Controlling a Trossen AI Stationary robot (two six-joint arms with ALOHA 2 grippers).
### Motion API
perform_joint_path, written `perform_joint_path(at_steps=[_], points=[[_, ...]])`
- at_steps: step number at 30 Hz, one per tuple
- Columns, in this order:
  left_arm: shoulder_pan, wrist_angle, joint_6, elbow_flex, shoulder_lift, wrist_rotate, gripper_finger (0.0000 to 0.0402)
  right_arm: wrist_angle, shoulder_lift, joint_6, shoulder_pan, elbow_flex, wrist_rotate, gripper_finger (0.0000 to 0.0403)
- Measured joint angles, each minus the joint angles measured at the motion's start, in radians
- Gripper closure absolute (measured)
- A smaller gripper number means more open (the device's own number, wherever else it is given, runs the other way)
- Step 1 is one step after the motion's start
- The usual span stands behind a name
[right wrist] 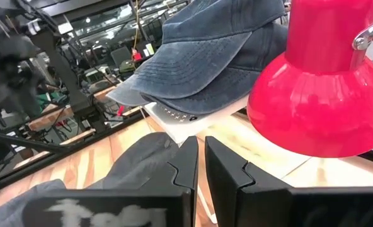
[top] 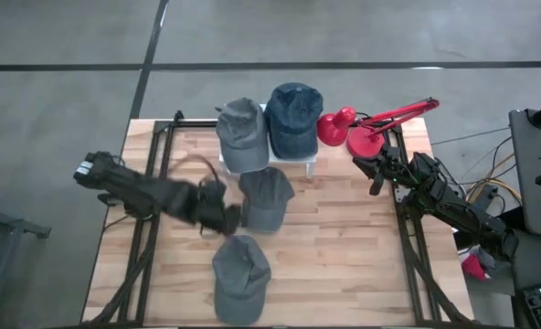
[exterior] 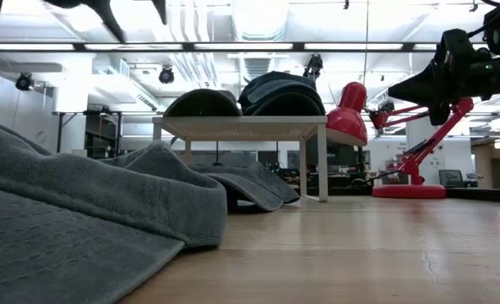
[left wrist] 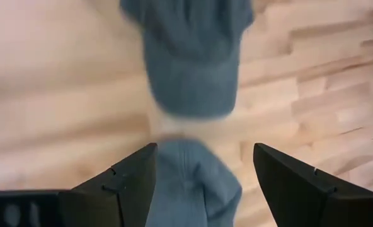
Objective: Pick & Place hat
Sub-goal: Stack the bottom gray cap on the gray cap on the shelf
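High view: left gripper (top: 223,217) hangs between two grey hats on the table, the middle hat (top: 266,197) and the front hat (top: 240,277). Right gripper (top: 377,170) is parked by the red lamp (top: 357,132).

Left wrist view: fingers spread, nothing held. Looks like the approach step; next it needs to drop onto one hat.

Right wrist view: fingers pinched together, empty.

Light source: ceiling strip lights (exterior: 258,46) glow overhead, even and bright.
Shadows: soft and short under the white stand (exterior: 241,128).
Glare: pale sheen on the wooden table (exterior: 360,253) toward 3 o'clock.
Blur: left arm (top: 152,194) smeared in the high view; left wrist view soft throughout.
Out of focus: nearest grey hat (exterior: 73,228), looming at 8 o'clock in the low view.
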Motion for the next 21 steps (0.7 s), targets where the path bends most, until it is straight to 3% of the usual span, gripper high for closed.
perform_joint_path(at_steps=[4,9,21], points=[[-0.109,0.002,-0.204,-0.004,0.077,0.027,0.014,0.0,0.0,0.0,0.0,0.0,0.0,0.0376],[-0.177,0.009,-0.344,-0.004,0.179,0.137,0.014,0.0,0.0,0.0,0.0,0.0,0.0,0.0376],[-0.193,0.011,-0.376,-0.004,0.372,0.237,0.014,0.0,0.0,0.004,0.0,0.0,-0.003,0.0376]])
